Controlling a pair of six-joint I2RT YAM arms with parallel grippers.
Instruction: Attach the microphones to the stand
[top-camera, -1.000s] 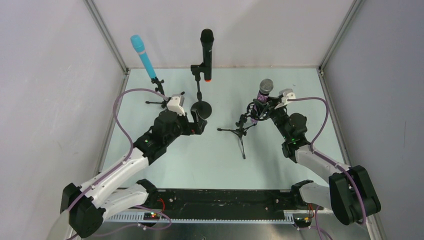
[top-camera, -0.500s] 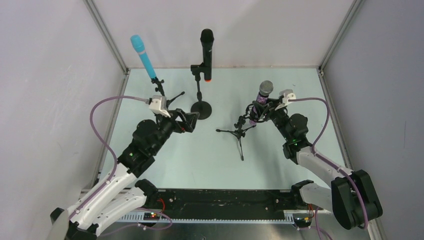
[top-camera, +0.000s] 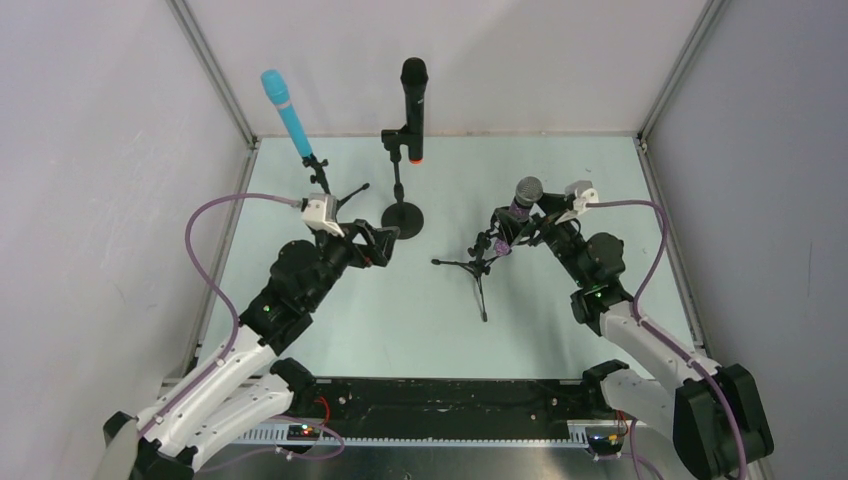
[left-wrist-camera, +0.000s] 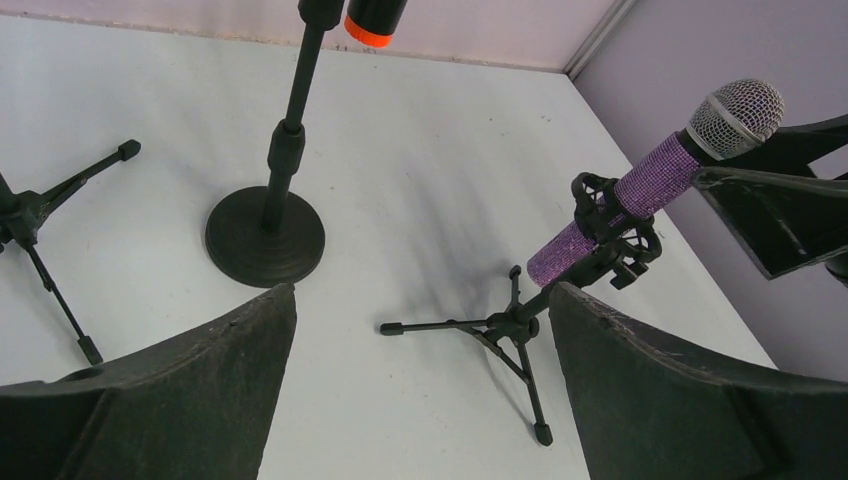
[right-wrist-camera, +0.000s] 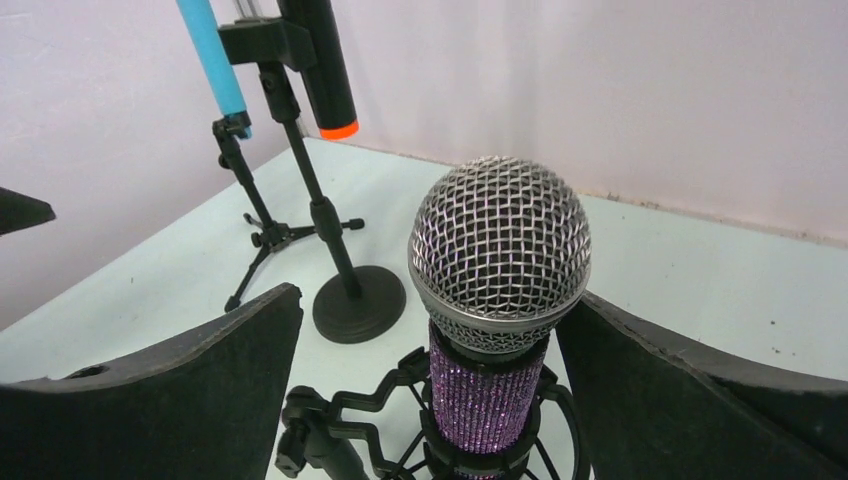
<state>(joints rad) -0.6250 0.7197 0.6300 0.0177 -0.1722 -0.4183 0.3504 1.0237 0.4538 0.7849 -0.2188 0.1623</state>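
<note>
Three microphones already sit in holders. Reading the table (top-camera: 420, 310) from above, with the arm bases at 6 o'clock:

- The turquoise microphone (top-camera: 286, 118) is at 10 o'clock on a small tripod (top-camera: 315, 168).
- The black microphone (top-camera: 413, 105) is at 12 o'clock on a round-base stand (top-camera: 402, 218).
- The purple glitter microphone (top-camera: 521, 205) is at 2 o'clock, tilted in the shock-mount clip (left-wrist-camera: 612, 215) of a tripod stand (top-camera: 478, 268).

The right gripper (right-wrist-camera: 430, 300) is spread wide. Its fingers lie either side of the silver mesh head and grip nothing. The left gripper (left-wrist-camera: 422, 295) is likewise released and empty, at 9 o'clock of that tripod stand and well apart from it.

The step in hand looks like confirming the purple mic's seating and then clearing away. Whether the barrel sits fully home in the clip is hard to tell from these views, so check that first. To clear away cleanly, draw the right gripper back along its own pointing axis, toward 4 o'clock, with both fingers kept off the head. A sideways brush could tip the light tripod. If the mic needs pushing deeper, the left gripper should steady the stand's stem first.
</note>
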